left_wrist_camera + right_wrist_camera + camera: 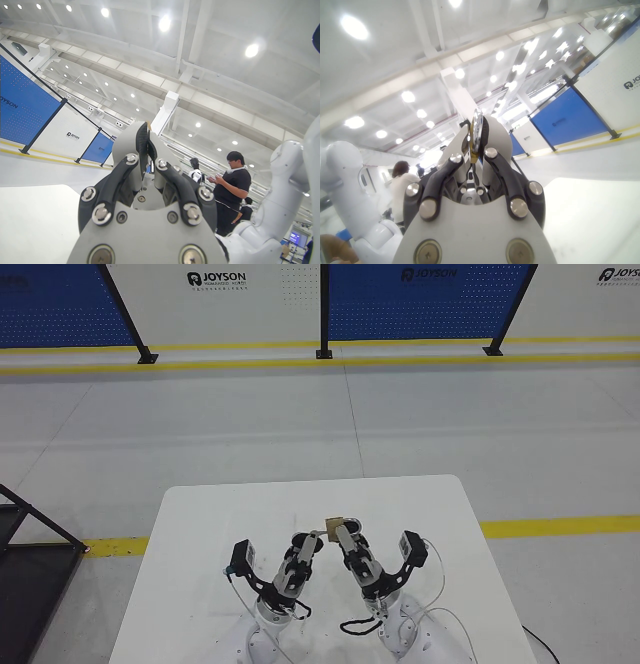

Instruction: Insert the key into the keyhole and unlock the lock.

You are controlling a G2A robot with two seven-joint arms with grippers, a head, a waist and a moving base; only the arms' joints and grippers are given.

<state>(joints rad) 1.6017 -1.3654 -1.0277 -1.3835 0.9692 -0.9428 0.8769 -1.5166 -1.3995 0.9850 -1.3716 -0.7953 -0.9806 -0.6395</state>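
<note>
Padlock (475, 132) hangs over the white table (200, 564), pinched tight in the right gripper (345, 534). The left gripper (147, 136), just beside, is closed on a sliver of metal, likely the key (149, 124). Danger: so thin a hold could let the key twist or slip against the keyhole.

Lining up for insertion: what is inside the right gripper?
The right gripper clamps the brass lock edge-on between its fingers. The keyhole cannot be seen; the fingers cover only part of the lock's body.

Left end effector (147, 130) has grey shell, black links, silver screws.
</note>
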